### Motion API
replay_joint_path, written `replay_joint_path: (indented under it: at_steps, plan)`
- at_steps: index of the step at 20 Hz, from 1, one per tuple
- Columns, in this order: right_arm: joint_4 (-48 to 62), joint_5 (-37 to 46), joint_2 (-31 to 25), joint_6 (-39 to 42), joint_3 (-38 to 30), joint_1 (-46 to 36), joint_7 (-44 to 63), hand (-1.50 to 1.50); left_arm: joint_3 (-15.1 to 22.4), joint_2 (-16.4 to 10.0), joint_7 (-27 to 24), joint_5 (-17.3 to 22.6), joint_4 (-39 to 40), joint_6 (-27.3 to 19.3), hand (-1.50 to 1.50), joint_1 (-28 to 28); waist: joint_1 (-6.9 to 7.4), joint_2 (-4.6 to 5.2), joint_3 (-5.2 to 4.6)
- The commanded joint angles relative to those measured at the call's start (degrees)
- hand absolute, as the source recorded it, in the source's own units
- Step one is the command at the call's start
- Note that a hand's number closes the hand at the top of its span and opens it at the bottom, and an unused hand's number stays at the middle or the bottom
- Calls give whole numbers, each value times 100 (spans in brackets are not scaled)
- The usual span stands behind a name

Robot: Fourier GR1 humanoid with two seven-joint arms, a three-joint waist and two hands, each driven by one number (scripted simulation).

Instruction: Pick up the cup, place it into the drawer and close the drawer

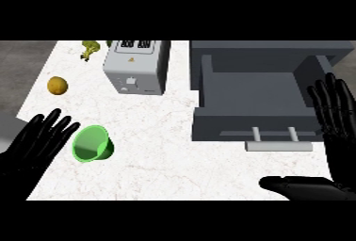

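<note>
green cup (93,144) lies tipped beside left hand (33,145); drawer (226,125) open.

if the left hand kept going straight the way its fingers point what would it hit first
Probably the toaster. The left hand points up and rightward in the head view, so its line passes between the green cup and the yellow fruit. Its height above the counter is unclear.

Glossy green plastic cup (93,144), veined marble counter (173,160), brushed-metal toaster (135,68), matt grey drawer (257,101).
</note>
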State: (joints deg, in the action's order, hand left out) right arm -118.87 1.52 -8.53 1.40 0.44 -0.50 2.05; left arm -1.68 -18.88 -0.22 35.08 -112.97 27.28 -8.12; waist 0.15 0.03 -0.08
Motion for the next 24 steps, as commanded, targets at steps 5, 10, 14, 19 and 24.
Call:
replay_joint_path:
  at_steps: [5, 10, 14, 19, 24]
  plan:
    - [51, -237, -117, 340, -277, 37, -40, -150, -691, -226, -77, 433, 1283, 966, -150, 83, -21, -4, 7]
    - [320, -171, -65, 312, -275, -261, -18, -150, -751, 109, -654, -830, 2240, 927, -150, 522, -41, 3, 4]
    - [99, -176, -170, 445, -371, -13, -70, -150, -987, 113, -1316, -1461, 2895, 1054, -150, 467, -44, -3, 4]
    - [621, 44, 50, 307, -283, -197, -417, -150, -1211, -77, -2291, -2308, 4605, 1105, -150, 1243, -69, 16, 0]
    - [477, -101, -39, 468, -390, -241, -273, -150, -1156, -194, -3056, -3086, 5749, 857, -150, 1609, -61, 9, 2]
